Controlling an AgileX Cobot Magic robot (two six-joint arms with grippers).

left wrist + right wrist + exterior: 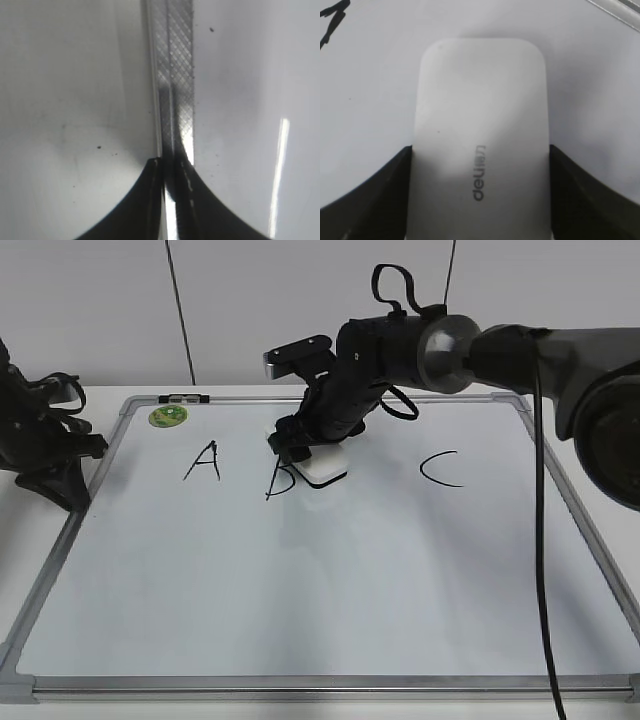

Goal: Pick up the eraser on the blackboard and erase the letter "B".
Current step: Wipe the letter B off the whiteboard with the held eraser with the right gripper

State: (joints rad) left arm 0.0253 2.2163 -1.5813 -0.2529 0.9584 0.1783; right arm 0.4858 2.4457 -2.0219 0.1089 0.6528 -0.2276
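Note:
The blackboard (300,580) is a white board in a silver-grey frame, with black letters on it. The white eraser (326,471) lies flat on the board just right of the letter "B" (277,480), whose top the arm partly covers. My right gripper (305,445) is shut on the eraser; in the right wrist view the two fingers press its sides (481,150) and grey lettering shows on its top. My left gripper (60,485) rests at the board's left edge, fingers shut over the frame (172,165).
The letter "A" (203,461) is left of the "B" and the letter "C" (441,469) is to the right. A round green magnet (168,416) and a black clip (184,398) sit at the board's top left. A black cable (543,540) hangs over the right side.

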